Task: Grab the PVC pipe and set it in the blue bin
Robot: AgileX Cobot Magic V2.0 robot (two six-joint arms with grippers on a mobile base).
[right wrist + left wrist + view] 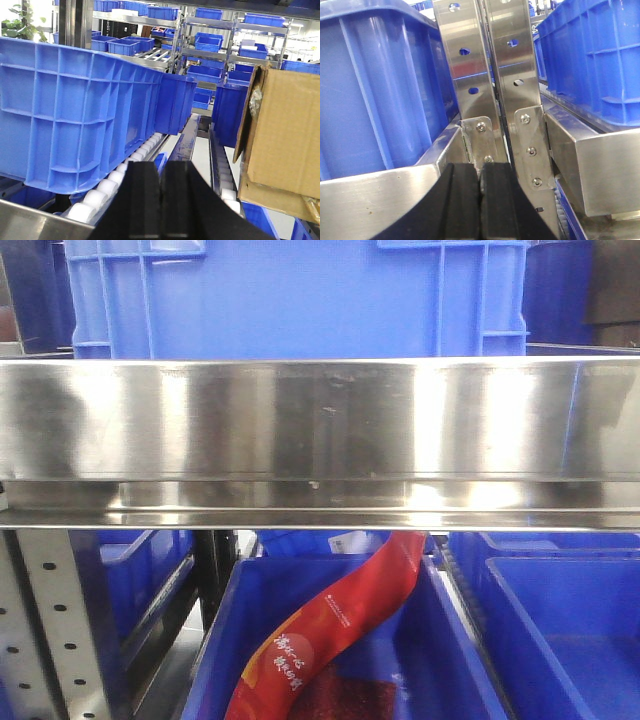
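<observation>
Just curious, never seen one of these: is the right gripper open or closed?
Closed. In the right wrist view, the right gripper has its two black fingers pressed together, nothing between them.

Blue is nearly everywhere here: the big crate (300,295) above the shiny silver rail (320,440), and the bin (350,640) below it, where a red bag (330,630) carries white lettering. The upright posts (470,75) are bare silver steel with dark holes. Off to the side, a brown cardboard box (280,135) and white rollers (110,187)
</observation>
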